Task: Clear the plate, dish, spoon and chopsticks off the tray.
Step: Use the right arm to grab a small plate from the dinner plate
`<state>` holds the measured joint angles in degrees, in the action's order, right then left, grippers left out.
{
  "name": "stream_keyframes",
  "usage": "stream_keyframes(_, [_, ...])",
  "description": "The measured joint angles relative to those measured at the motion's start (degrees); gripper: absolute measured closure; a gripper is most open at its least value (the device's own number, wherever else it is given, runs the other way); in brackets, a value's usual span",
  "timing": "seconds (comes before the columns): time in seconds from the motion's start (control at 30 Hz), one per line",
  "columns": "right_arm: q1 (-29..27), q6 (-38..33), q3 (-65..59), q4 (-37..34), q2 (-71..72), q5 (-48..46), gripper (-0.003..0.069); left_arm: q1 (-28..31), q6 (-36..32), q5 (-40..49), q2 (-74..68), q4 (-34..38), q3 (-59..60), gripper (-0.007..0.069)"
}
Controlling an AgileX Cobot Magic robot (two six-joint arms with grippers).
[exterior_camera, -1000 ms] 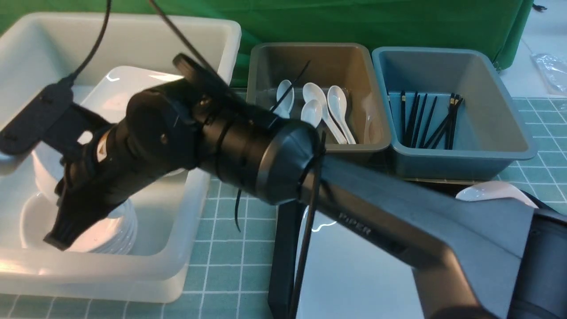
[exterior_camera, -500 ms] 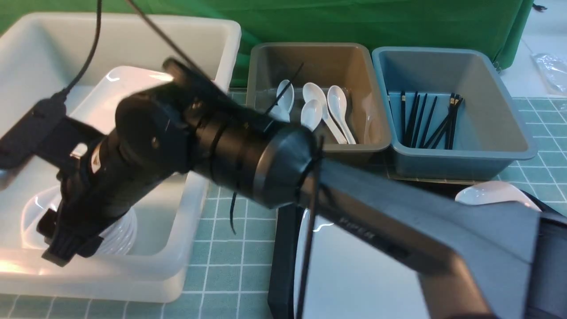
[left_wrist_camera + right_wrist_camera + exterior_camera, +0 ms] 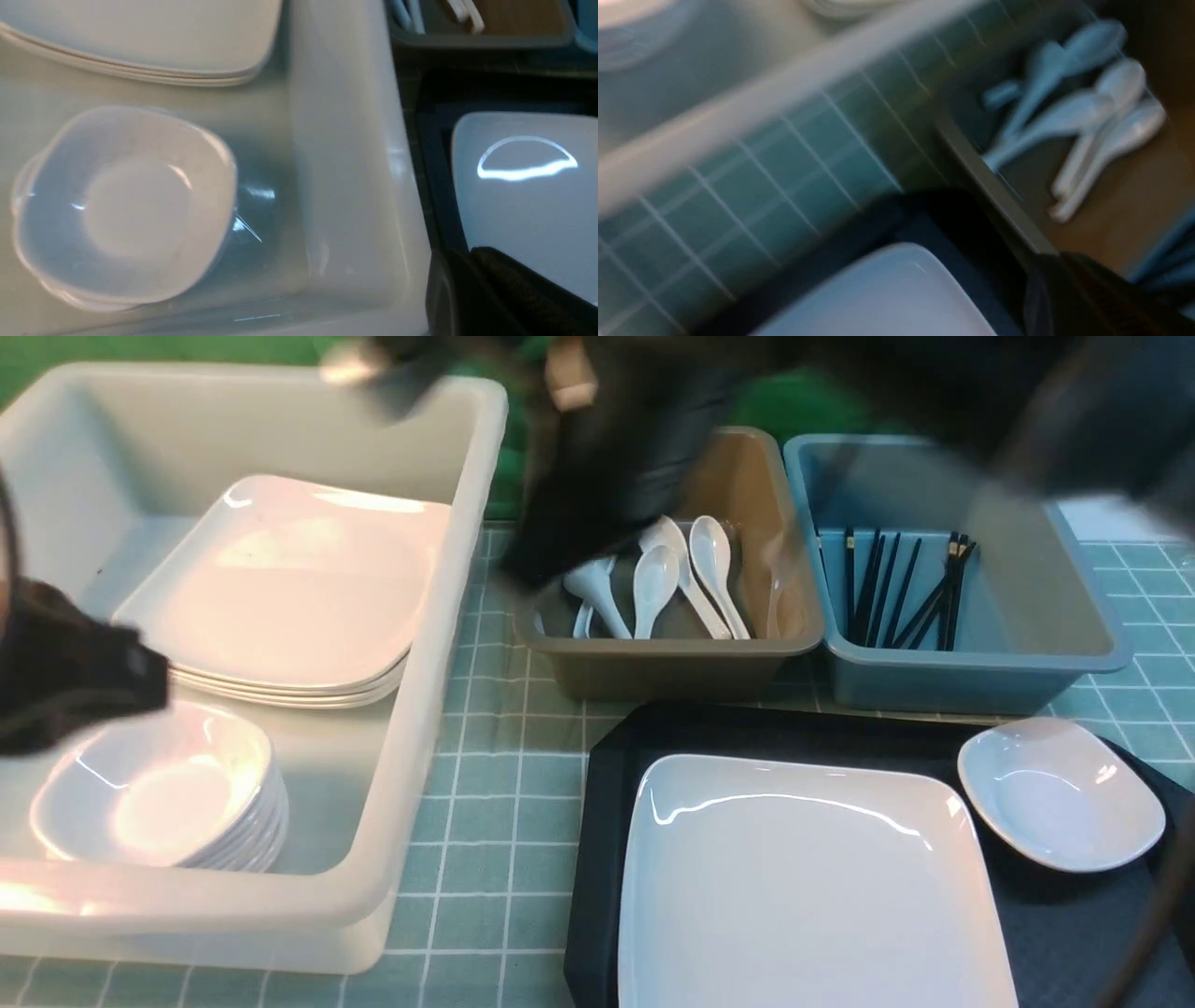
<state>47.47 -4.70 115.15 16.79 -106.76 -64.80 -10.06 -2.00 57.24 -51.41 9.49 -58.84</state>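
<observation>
A large white square plate (image 3: 803, 887) and a small white dish (image 3: 1060, 798) lie on the black tray (image 3: 607, 775). No spoon or chopsticks show on the tray. My right gripper (image 3: 551, 537) is a dark blur high over the near left corner of the brown spoon bin; its jaws are too blurred to read. My left gripper (image 3: 75, 677) shows as a black shape at the left edge over the white tub (image 3: 439, 616). The left wrist view shows only one dark finger (image 3: 504, 289) above the plate (image 3: 523, 200). The right wrist view shows one finger (image 3: 1092, 298) and the plate's corner (image 3: 887, 298).
The tub holds a stack of small dishes (image 3: 159, 793) and a stack of square plates (image 3: 289, 588). The brown bin holds white spoons (image 3: 672, 574). The blue bin holds black chopsticks (image 3: 896, 588). Both bins stand just behind the tray on the green checked cloth.
My right arm, which reached across the tray into the tub over the dish stack, has swung up and back to the right. The tray, plate and dish now show.
</observation>
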Motion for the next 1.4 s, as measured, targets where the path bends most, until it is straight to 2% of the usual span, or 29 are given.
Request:
stream_keyframes(0.1, [-7.1,1.1,-11.8,0.7,7.2,0.1,0.0641,-5.8,0.3,0.1,0.0,-1.9,1.7,0.0613])
stream_keyframes(0.13, [-11.2,1.7,-20.2,0.7,10.7,0.3,0.064,-7.0,0.8,-0.3,0.0,-2.2,2.5,0.0613])
stream_keyframes(0.27, [-21.9,4.7,-38.9,0.5,17.7,4.8,0.0603,-8.1,2.0,-1.2,0.0,-2.7,5.3,0.0613])
stream_keyframes(0.3, [-23.1,4.7,-39.8,0.4,18.0,5.6,0.0592,-8.1,2.0,-1.2,0.0,-2.7,5.3,0.0613])
stream_keyframes(0.37, [-29.1,5.3,-49.7,-2.2,19.7,11.9,0.0484,-8.2,2.0,-2.2,0.0,-2.9,6.8,0.0613])
stream_keyframes(0.43, [-32.2,4.7,-55.3,-4.2,19.5,17.2,0.0366,-8.2,2.0,-3.3,0.0,-3.0,7.6,0.0613])
stream_keyframes(0.47, [-32.6,4.7,-56.8,-4.6,19.3,18.4,0.0339,-8.2,2.0,-3.9,0.0,-3.0,7.9,0.0613])
stream_keyframes(0.53, [-34.3,4.0,-60.8,-5.5,17.3,24.7,0.018,-8.2,2.0,-4.5,0.0,-3.2,8.3,0.0613])
stream_keyframes(0.6, [-34.6,3.2,-61.6,-5.5,15.3,26.9,0.013,-8.2,2.0,-4.7,0.0,-3.3,8.4,0.0611])
stream_keyframes(0.67, [-34.6,2.3,-61.8,-5.6,13.7,28.8,0.0113,-8.2,2.0,-4.8,0.0,-3.3,8.4,0.0611])
stream_keyframes(0.8, [-34.6,2.1,-61.8,-4.7,10.8,33.0,0.0125,-8.2,2.0,-4.9,0.0,-3.4,8.4,0.0611])
stream_keyframes(0.87, [-34.6,2.0,-61.8,-2.8,9.0,35.5,0.0158,-8.2,2.0,-4.9,0.0,-3.4,8.4,0.0611])
stream_keyframes(0.93, [-34.6,2.0,-61.8,-1.5,7.9,36.9,0.0208,-8.2,2.0,-4.7,0.0,-3.4,8.4,0.0611])
stream_keyframes(0.97, [-34.6,2.0,-61.8,-1.0,7.3,37.5,0.027,-8.2,2.0,-4.4,0.0,-3.4,8.4,0.0611])
stream_keyframes(1.0, [-34.6,1.9,-61.8,-0.9,7.3,37.6,0.028,-8.2,2.0,-4.4,0.0,-3.4,8.4,0.0611])
stream_keyframes(1.03, [-34.6,1.9,-61.8,-0.6,7.0,38.4,0.0363,-8.2,2.0,-4.0,0.0,-3.4,8.4,0.0611])
stream_keyframes(1.1, [-34.6,1.1,-61.7,0.1,7.0,39.0,0.044,-8.2,2.0,-3.9,0.0,-3.4,8.4,0.0611])
stream_keyframes(1.23, [-33.8,0.8,-61.6,0.3,9.0,37.2,0.0461,-8.2,2.8,-3.9,0.0,-3.5,8.4,0.0611])
stream_keyframes(1.33, [-32.1,1.0,-61.7,0.3,13.3,34.8,0.0531,-8.2,5.5,-3.9,0.0,-5.3,8.4,0.0611])
stream_keyframes(1.4, [-30.5,2.2,-61.6,-1.2,19.1,33.5,0.0592,-8.2,9.9,-4.0,0.0,-9.1,8.4,0.0611])
